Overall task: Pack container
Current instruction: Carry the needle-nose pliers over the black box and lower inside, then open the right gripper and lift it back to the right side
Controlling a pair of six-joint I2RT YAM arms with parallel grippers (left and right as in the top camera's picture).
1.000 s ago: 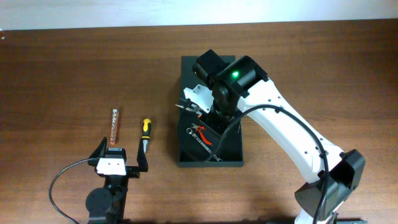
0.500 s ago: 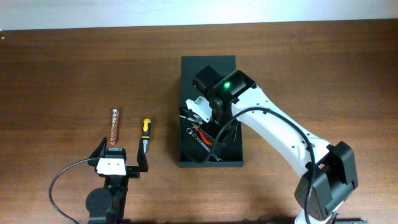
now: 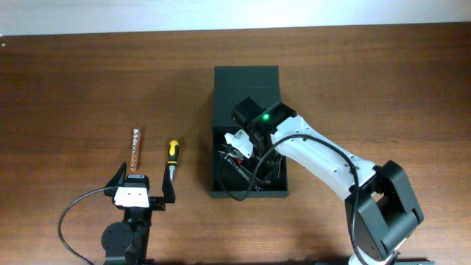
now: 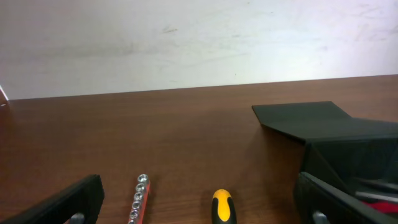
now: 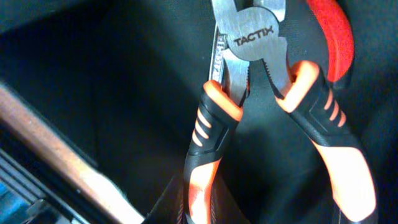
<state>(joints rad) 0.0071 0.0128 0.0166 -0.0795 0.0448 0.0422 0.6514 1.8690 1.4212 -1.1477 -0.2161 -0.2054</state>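
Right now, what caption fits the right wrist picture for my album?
Close-up of orange-handled pliers down inside the black box.

Left gripper (image 3: pixel 143 180) sits still, fingers spread wide — right arm folds forward, right gripper (image 3: pixel 239 151) pointing down, its grip unclear.

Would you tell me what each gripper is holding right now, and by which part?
The left gripper is open and empty. The right gripper, down in the container, appears to hold the pliers by one orange handle.
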